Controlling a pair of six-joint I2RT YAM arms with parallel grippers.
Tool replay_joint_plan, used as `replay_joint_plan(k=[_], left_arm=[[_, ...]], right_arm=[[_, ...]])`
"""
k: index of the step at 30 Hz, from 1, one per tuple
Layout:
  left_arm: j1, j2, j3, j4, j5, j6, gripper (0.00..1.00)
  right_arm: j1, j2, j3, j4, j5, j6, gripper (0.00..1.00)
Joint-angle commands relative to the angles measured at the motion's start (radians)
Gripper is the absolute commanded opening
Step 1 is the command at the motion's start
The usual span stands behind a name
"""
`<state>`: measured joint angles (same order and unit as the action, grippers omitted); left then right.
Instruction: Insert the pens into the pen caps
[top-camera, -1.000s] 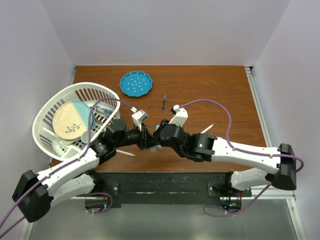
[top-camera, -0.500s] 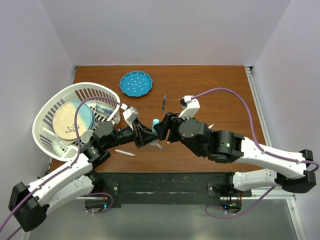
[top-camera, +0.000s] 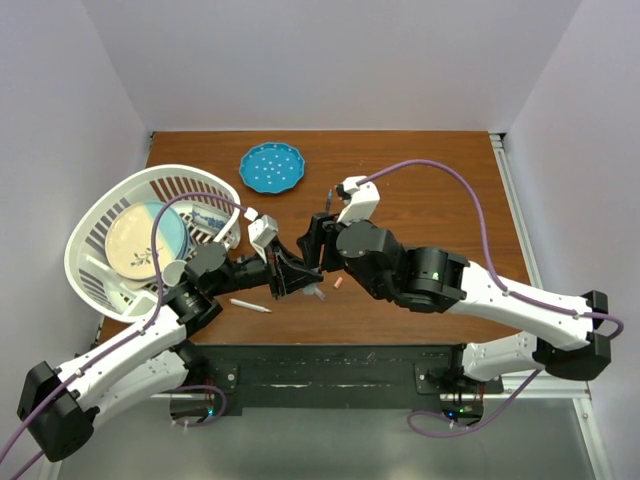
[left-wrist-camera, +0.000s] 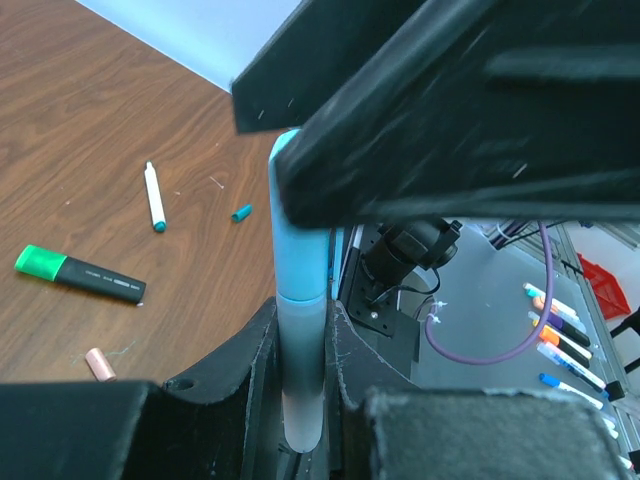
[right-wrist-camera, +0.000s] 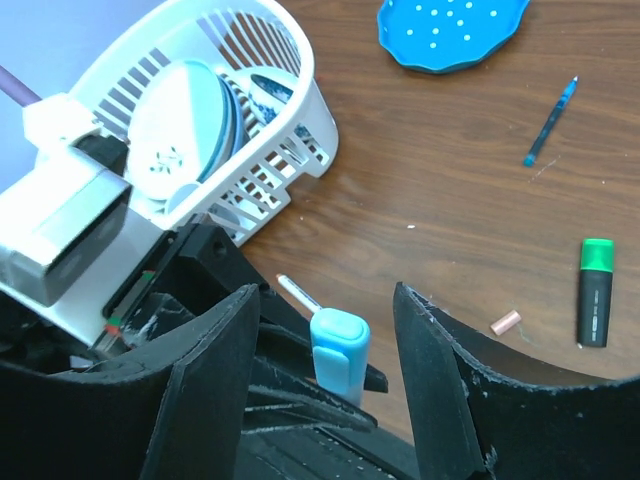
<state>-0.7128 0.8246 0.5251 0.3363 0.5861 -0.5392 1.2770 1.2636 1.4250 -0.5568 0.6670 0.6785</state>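
Observation:
My left gripper (left-wrist-camera: 300, 312) is shut on a grey-barrelled pen (left-wrist-camera: 300, 345) that stands upright with a light blue cap (left-wrist-camera: 298, 230) on its top end. In the right wrist view that cap (right-wrist-camera: 340, 350) sits between the wide-open fingers of my right gripper (right-wrist-camera: 327, 300), touching neither. From above, the right gripper (top-camera: 318, 243) covers the pen, and the left gripper (top-camera: 290, 272) is just below it. Loose on the table are a white pen (right-wrist-camera: 297, 293), a green-capped dark marker (right-wrist-camera: 596, 290), a thin blue pen (right-wrist-camera: 551, 122), a pink cap (right-wrist-camera: 505, 322) and a teal cap (left-wrist-camera: 241, 212).
A white basket (top-camera: 100, 215) holding plates stands at the left. A blue dotted plate (top-camera: 272, 167) lies at the back. A white pen (top-camera: 250, 305) lies near the front edge, left of the grippers. A white pen with a teal tip (left-wrist-camera: 154, 196) lies to the right.
My right arm has risen, so its open gripper now sits over the capped pen. My left gripper still holds the pen in about the same place.

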Motion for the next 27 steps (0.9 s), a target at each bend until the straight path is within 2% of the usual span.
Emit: replay_joint_plan(k=[1,4,5,8,11,20,27], left_arm=[[0.006,0.002,-0.001,0.069,0.011,0.007,0.00],[0.007,0.004,0.006,0.070,0.001,0.008,0.00],[0.006,0.005,0.007,0.072,0.000,0.002,0.00],[0.006,0.005,0.013,0.087,-0.020,-0.021,0.00],[0.006,0.011,0.018,0.118,-0.038,-0.041,0.00],[0.019,0.060,0.081,0.144,-0.094,-0.027,0.00],[0.108,0.088,0.107,0.213,-0.045,-0.050,0.00]], right_arm=[[-0.002,0.016,0.023,-0.011,0.002,0.001,0.55],[-0.004,0.010,-0.018,0.003,-0.024,0.027,0.38],[-0.004,0.008,-0.044,0.012,-0.024,0.036,0.26],[-0.004,-0.006,-0.101,0.035,-0.075,0.061,0.09],[-0.002,-0.006,-0.144,0.044,-0.133,0.087,0.01],[0.021,-0.006,-0.287,0.080,-0.274,0.165,0.00],[0.056,-0.004,-0.334,0.087,-0.331,0.184,0.00]])
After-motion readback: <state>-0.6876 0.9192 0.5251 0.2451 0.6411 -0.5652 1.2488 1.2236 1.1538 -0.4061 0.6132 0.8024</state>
